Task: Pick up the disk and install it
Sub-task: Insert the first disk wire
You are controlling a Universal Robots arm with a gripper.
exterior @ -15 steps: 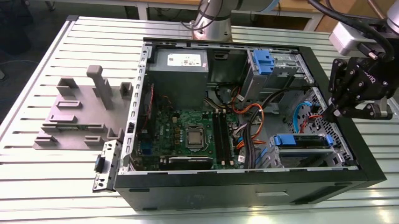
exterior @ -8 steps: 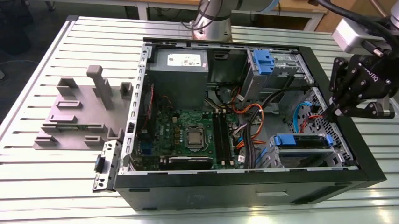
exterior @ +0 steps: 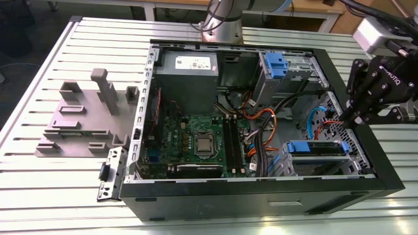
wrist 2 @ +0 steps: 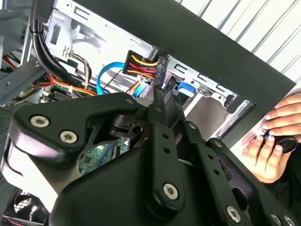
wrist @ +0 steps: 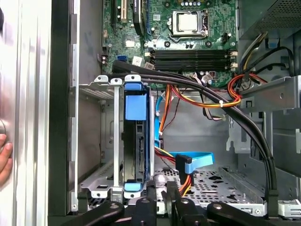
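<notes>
The disk (wrist: 137, 141) stands on edge inside the metal drive cage (wrist: 96, 136) of the open computer case, framed by its blue carrier. In the exterior view the disk (exterior: 318, 147) sits in the cage at the case's near corner on the exterior view's right. My gripper (exterior: 357, 119) hangs over the case wall just beyond that cage, apart from the disk. In both wrist views its black fingers (wrist: 151, 192) lie together with nothing between them; the gripper (wrist 2: 157, 96) is shut and empty.
Black, orange and yellow cables (wrist: 202, 96) and a blue data cable connector (wrist: 194, 163) run beside the cage. The motherboard (exterior: 196, 139), a power supply (exterior: 189, 73) and a second blue carrier (exterior: 277, 63) fill the case. A person's hand (wrist 2: 275, 134) rests outside the case wall. A grey fixture (exterior: 85, 117) sits on the exterior view's left.
</notes>
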